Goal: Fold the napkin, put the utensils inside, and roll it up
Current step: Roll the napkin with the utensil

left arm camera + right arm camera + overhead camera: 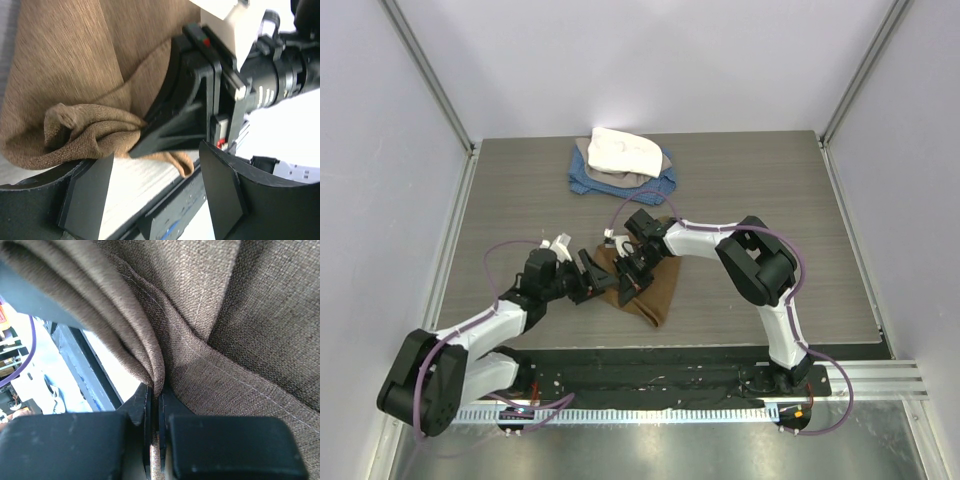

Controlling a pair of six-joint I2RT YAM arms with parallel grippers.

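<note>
The right gripper (156, 440) has its fingers (235, 452) pressed together on a folded edge of the napkin (235, 315). Several tan-brown layers run down into the thin slit between the pads, and a stitched hem crosses the cloth just above them. The left wrist view shows the same pinch from the side: the black fingers nip a bunched fold at the napkin's edge, with the pale table (130, 185) showing below it

The left gripper (155, 197) has its fingers (85, 197) wide apart with nothing between them. It sits just beside that bunched fold and faces the right gripper

From above, the napkin lies near the middle of the table's near edge, a little to the left. One corner points toward that edge, and the rest spreads flat to the right of the two grippers. Both grippers meet at its left side, the right arm reaching across over the cloth

Against the far edge, left of its middle, a white cloth (620, 150) sits piled on a blue cloth (582, 181), well apart from the napkin
</note>
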